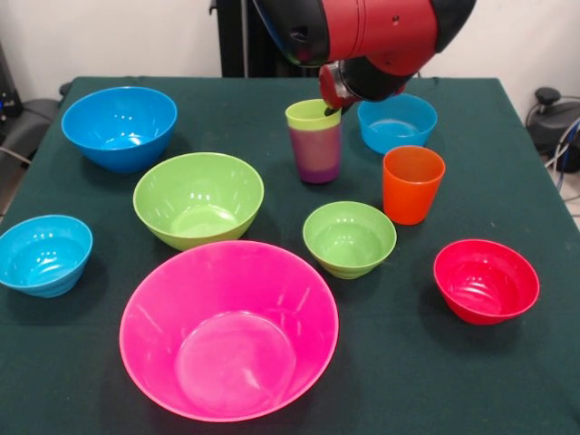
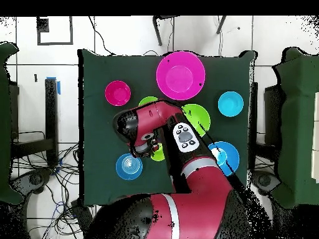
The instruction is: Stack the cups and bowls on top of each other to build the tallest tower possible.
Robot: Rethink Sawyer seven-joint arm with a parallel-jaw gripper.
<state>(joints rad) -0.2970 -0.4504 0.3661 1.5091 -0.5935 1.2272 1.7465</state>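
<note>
A lime green cup sits nested in the translucent purple cup at the table's back middle. My gripper hangs at the lime cup's right rim, its tip dipping just inside. The orange cup stands alone to the right. All bowls stand apart and empty: huge pink, large green, large blue, small green, red, and light-blue ones at the left and back. No tower of bowls shows. Overhead, the arm covers the cups; the gripper is beside a light-blue bowl.
A dark green cloth covers the table. The arm's red and black body hangs over the back middle. Overhead, the pink bowl and red bowl lie at the side far from the base. Cables and chairs surround the table.
</note>
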